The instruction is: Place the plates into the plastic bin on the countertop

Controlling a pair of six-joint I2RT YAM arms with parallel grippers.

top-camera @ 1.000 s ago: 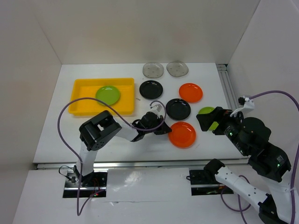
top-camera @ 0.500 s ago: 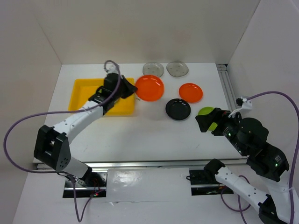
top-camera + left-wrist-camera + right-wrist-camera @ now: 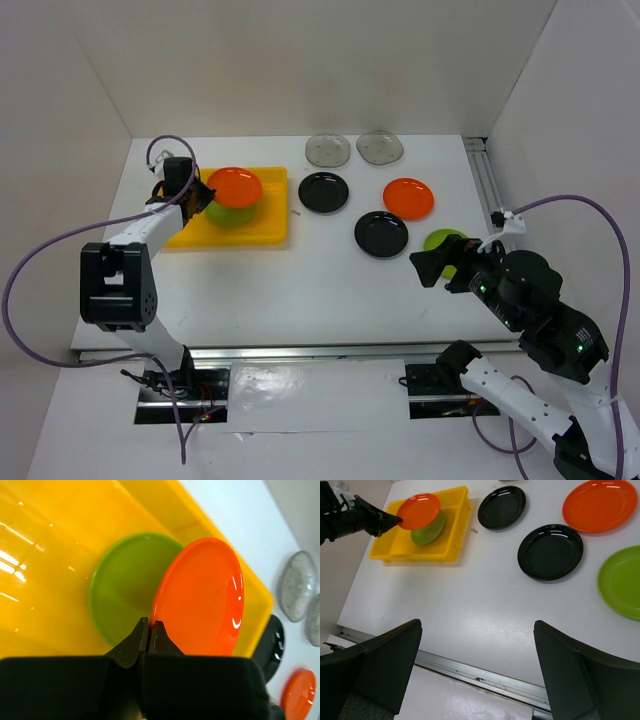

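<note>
Eight plates were in view, two of each colour. Two were orange: the far-left orange plate and the right orange plate. Two were lime green: the left green plate and the near-right green plate. Two were black: the far black plate and the nearer black plate. Two were clear: the left clear plate and the right clear plate. There was one yellow bin.
</note>
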